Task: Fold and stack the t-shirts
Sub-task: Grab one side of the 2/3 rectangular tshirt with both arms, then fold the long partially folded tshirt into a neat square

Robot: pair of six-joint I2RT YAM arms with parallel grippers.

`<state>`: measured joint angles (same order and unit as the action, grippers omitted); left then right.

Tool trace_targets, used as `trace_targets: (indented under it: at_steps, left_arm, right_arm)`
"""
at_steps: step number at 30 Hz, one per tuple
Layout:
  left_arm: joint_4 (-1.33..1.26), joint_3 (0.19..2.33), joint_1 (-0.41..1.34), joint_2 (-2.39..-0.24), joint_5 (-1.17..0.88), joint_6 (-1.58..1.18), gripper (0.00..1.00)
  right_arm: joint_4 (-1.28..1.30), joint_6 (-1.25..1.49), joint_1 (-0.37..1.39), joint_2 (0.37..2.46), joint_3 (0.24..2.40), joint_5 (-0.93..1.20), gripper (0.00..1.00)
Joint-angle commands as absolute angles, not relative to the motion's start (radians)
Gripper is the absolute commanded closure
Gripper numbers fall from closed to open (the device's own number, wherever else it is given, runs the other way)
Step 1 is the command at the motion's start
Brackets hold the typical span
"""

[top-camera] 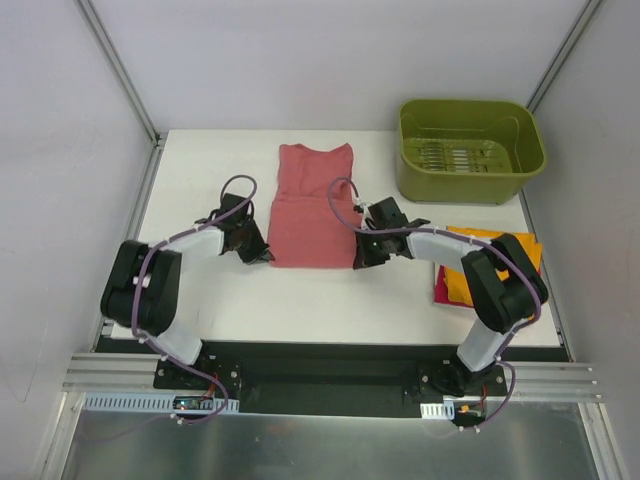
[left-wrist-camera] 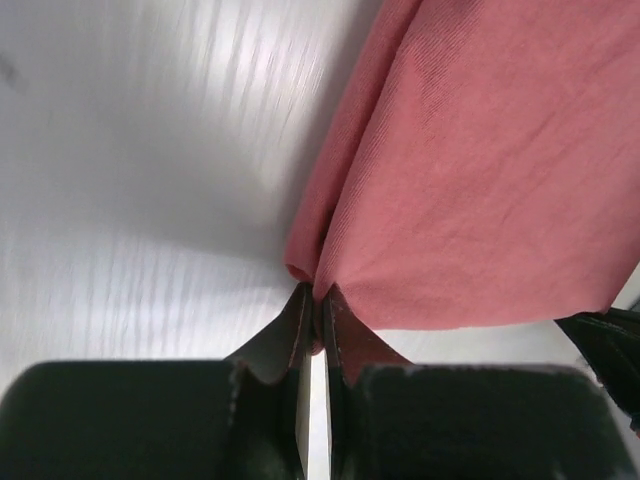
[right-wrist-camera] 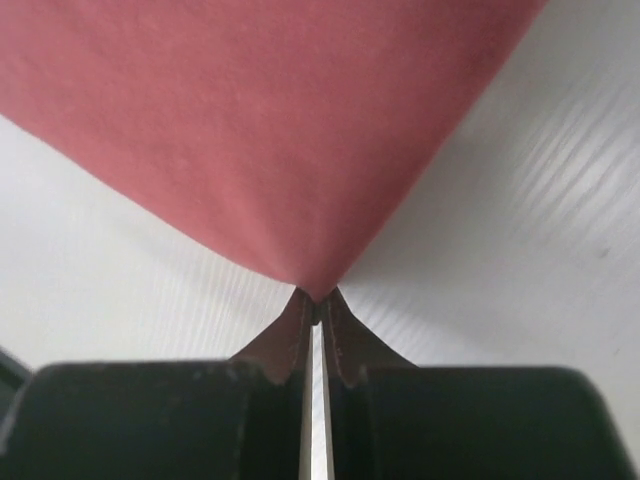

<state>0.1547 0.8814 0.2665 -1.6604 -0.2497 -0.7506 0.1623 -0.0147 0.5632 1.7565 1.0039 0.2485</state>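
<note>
The dusty-red t-shirt [top-camera: 310, 205] lies on the white table [top-camera: 300, 300], folded into a long strip, collar end away from me. My left gripper [top-camera: 262, 256] is shut on its near left corner; in the left wrist view my left gripper [left-wrist-camera: 318, 300] pinches the cloth [left-wrist-camera: 480, 180]. My right gripper [top-camera: 358, 262] is shut on the near right corner; in the right wrist view my right gripper [right-wrist-camera: 316, 300] pinches the cloth [right-wrist-camera: 260, 130]. The bright orange t-shirt [top-camera: 520, 250] lies folded on the magenta-pink t-shirt [top-camera: 442, 288] at the right, partly hidden by my right arm.
A green tub [top-camera: 468, 148] stands at the far right corner of the table. White walls close in the left and right sides. The arms' bases sit at the near edge.
</note>
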Motion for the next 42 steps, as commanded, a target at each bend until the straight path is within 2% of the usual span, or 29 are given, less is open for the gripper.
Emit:
trace_targets:
  at_steps: [1,5,8,13,16,25,29,33,42]
  left_arm:
    - [0.186,0.74,0.262,-1.385,-0.221,-0.75,1.0]
    - [0.196,0.573,0.268,-1.105,-0.256,-0.768,1.0]
    - [0.242,0.506,0.282,-0.876,-0.297,-0.796,1.0]
    - [0.431,0.544,0.285,-0.518,-0.258,-0.827,1.0]
    - [0.468,0.595,0.285,-0.431,-0.209,-0.833,1.0]
    - [0.468,0.683,0.285,-0.55,-0.065,-0.854,1.0]
    - [0.465,0.719,0.285,-0.618,-0.005,-0.853,1.0]
    - [0.436,0.753,0.284,-0.69,0.078,-0.839,1.0]
    - [0.319,0.86,0.284,-0.909,0.089,-0.805,1.0]
  right_arm:
    - [0.181,0.035,0.571,1.533,0.911,0.368,0.99]
    - [0.215,0.063,0.584,1.355,0.809,0.477,0.99]
    - [0.319,0.055,0.647,1.208,0.816,0.52,0.99]
    - [0.373,0.072,0.687,1.065,0.857,0.565,0.99]
    - [0.371,0.078,0.68,1.034,0.9,0.587,0.99]
    - [0.19,0.116,0.582,1.183,0.94,0.557,1.0]
    - [0.056,0.176,0.538,1.288,0.953,0.614,0.99]
    - [0.038,0.186,0.517,1.367,0.985,0.594,0.99]
    - [0.071,0.176,0.433,1.405,0.985,0.496,0.99]
